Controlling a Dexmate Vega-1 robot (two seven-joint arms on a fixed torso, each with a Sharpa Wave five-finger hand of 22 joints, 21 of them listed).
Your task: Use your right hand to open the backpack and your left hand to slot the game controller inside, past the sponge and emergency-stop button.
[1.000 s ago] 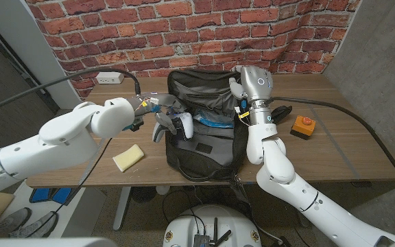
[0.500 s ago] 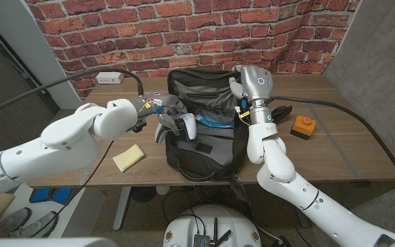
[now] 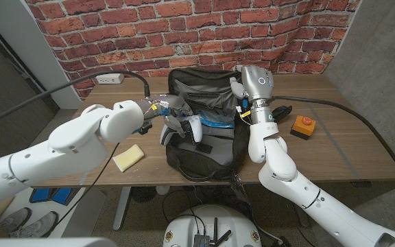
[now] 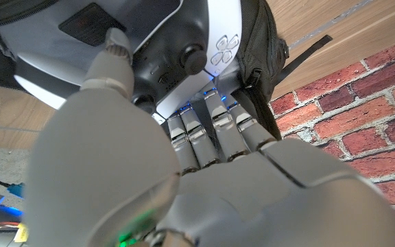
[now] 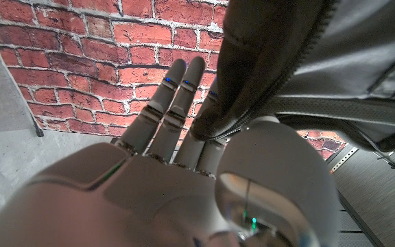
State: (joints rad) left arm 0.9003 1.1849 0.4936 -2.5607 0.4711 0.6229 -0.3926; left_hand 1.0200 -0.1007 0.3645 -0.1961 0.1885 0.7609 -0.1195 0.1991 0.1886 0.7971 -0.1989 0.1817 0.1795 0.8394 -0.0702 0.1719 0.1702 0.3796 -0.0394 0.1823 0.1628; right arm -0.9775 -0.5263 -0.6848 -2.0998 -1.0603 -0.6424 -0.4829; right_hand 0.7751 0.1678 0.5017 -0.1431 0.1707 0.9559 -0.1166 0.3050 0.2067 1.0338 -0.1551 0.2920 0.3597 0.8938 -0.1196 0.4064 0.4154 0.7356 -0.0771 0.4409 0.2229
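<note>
Left hand [image 3: 162,113]: fingers [image 4: 204,127] wrapped around the white-and-black plastic game controller [image 3: 186,127], held over the open mouth of the black fabric backpack [image 3: 208,147].
Right hand [image 3: 241,96]: fingers [image 5: 173,103] pinch the backpack's rim, holding it up.
Backpack: mid-bench.
Yellow rectangular sponge [image 3: 128,157]: front-left, near the bench edge.
Orange emergency-stop button [image 3: 303,126]: right of the backpack.

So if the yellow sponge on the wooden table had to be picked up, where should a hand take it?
Pinch the yellow rectangular sponge across its two long sides, coming straight down from above. It lies flat on the wooden table, slightly skewed, with free space all round, so its narrow width suits a thumb-and-finger pinch. The left hand is nearer, but it grips the white game controller.
</note>
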